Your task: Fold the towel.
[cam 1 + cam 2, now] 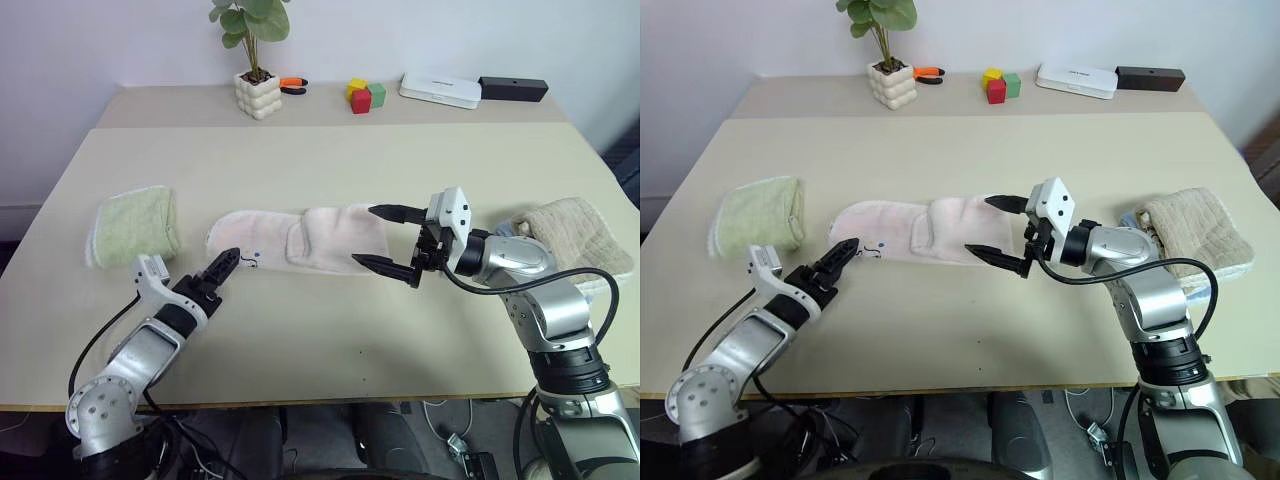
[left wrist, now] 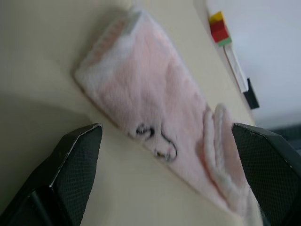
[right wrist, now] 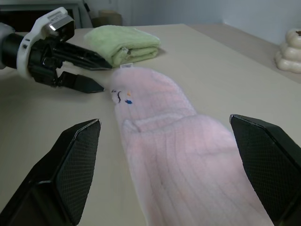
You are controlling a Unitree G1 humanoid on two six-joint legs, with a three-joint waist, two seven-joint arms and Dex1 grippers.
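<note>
The pale pink towel point(image 1: 300, 238) lies in a long narrow strip across the middle of the table, its right part doubled over into a thicker pad. A small dark mark point(image 2: 157, 141) sits near its left end. My left gripper point(image 1: 226, 268) hovers low at that left end, open, nothing between its fingers point(image 2: 75, 165). My right gripper point(image 1: 364, 236) is open and level over the towel's right end, jaws wide with the cloth below them. In the right wrist view the towel point(image 3: 174, 141) runs away toward the left gripper point(image 3: 87, 73).
A folded light green towel point(image 1: 135, 225) lies left of the pink one. A beige towel point(image 1: 575, 235) lies at the right, behind my right arm. At the table's back stand a potted plant point(image 1: 258, 92), coloured blocks point(image 1: 365, 95), a white box point(image 1: 440, 90) and a black box point(image 1: 512, 88).
</note>
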